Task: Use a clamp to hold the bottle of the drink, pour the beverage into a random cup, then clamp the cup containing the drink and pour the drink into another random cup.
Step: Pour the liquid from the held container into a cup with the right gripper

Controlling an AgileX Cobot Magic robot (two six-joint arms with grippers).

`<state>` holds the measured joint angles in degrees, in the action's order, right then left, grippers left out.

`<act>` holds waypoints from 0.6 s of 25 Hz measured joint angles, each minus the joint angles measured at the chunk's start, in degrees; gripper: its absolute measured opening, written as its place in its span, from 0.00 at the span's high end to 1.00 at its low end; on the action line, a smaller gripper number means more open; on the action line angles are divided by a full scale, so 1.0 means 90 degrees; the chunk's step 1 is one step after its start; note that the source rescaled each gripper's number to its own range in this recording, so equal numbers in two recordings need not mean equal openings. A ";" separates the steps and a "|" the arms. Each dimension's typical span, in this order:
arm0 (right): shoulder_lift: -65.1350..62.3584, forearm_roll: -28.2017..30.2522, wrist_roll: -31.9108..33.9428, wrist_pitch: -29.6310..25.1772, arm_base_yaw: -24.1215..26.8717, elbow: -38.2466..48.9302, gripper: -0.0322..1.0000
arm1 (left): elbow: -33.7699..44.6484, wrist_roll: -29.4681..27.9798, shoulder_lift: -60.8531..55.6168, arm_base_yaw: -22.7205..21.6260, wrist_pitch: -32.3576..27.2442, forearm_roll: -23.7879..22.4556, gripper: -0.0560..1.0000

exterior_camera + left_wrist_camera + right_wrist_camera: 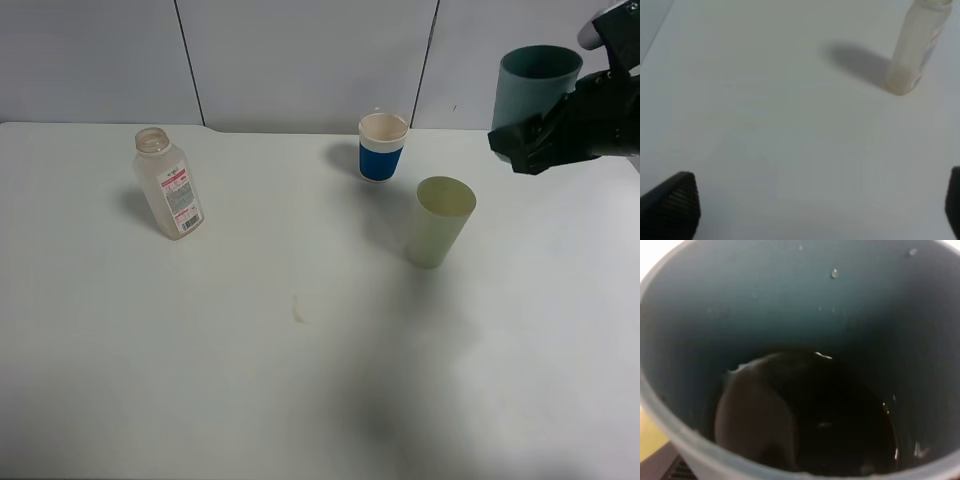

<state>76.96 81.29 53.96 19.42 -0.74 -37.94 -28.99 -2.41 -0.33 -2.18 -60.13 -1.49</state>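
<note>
First pour appearing done, bottle [170, 185] looking emptied. Right gripper [540, 135] is clasping teal cup [535, 85] carrying drink [840, 425]; green cup [438, 222] is waiting below it, second pour pending.

High camera overlooks table [300, 400]; left wrist shares bottle [170, 187]; right peers into teal cup [765, 305].

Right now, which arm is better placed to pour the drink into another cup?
The right. The right gripper holds the teal cup, with dark liquid inside, raised above the table near the pale green cup. The left gripper is open and empty, over by the bottle.
</note>
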 joint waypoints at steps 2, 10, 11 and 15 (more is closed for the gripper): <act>0.0000 0.0629 0.0555 -0.0120 0.0000 0.0000 0.97 | 0.0000 0.0000 0.0000 0.0000 0.0000 0.0000 0.00; 0.0000 0.1783 0.1930 -0.0848 0.0000 0.0000 0.97 | 0.0000 0.0000 0.0000 0.0000 0.0000 0.0000 0.00; 0.0000 0.1800 0.1969 -0.0890 0.0000 0.0000 0.97 | 0.0000 0.0000 0.0000 0.0000 0.0000 0.0000 0.00; 0.0000 0.1813 0.1866 -0.0935 0.0000 0.0000 0.97 | 0.0000 0.0000 0.0000 0.0000 0.0000 0.0000 0.00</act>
<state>76.96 97.61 70.76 11.00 -0.74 -37.94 -28.99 -2.41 -0.33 -2.18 -60.13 -1.49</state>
